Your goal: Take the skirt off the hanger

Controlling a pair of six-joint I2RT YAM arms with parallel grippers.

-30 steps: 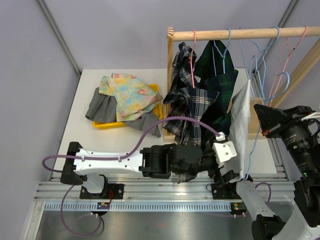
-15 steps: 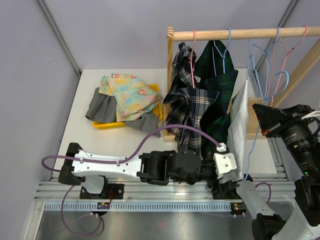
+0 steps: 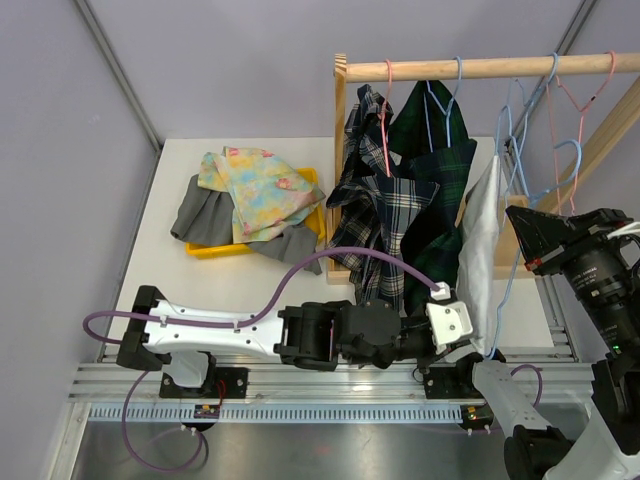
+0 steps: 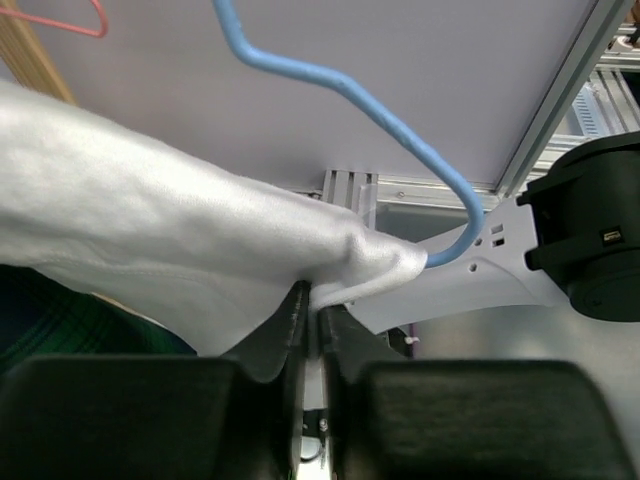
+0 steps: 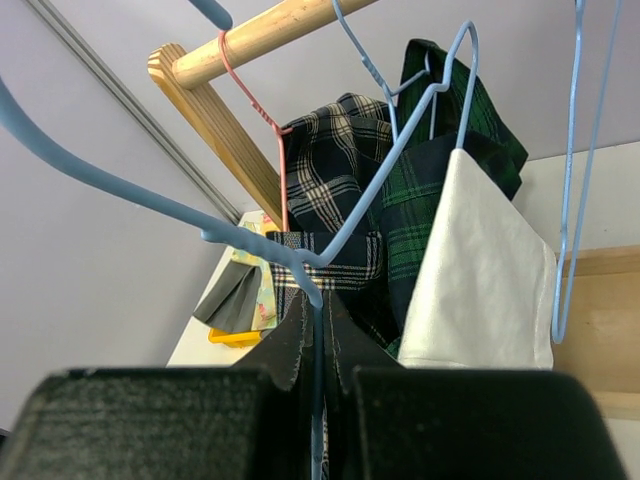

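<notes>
Two claws of mine are clenched, and only the wrist cameras show on what. My left claw (image 4: 310, 300) is pinched shut on a corner of the white skirt (image 4: 170, 235). The fingers press together with the cloth's edge caught between them, and the fabric runs up and off to the left. The lower bend of the blue hanger (image 4: 350, 95) meets that same corner just right of my fingers.

My right claw (image 5: 315, 300) is closed on the hanger's wire. The thick blue strand comes in from the left and ends between the fingers, and a thinner strand climbs from there towards the hanger's shoulder. Past it, this view shows the skirt hanging flat and pale on the hanger, in front of dark plaid skirts (image 5: 340, 180).

From above I cannot make out either grip. The left fingers sit under my wrist and the skirt's hem, and the right ones are lost against the arm's black housing. That view gives the wider layout instead. The skirt hangs below the wooden rod (image 3: 480, 68) from the hanger in my right claw, just beside the plaid ones. A pink hanger (image 3: 385, 110) is further left on the rod. Well apart on the tabletop (image 3: 230, 280) is a yellow tray (image 3: 200, 250) piled with floral and grey clothes.
</notes>
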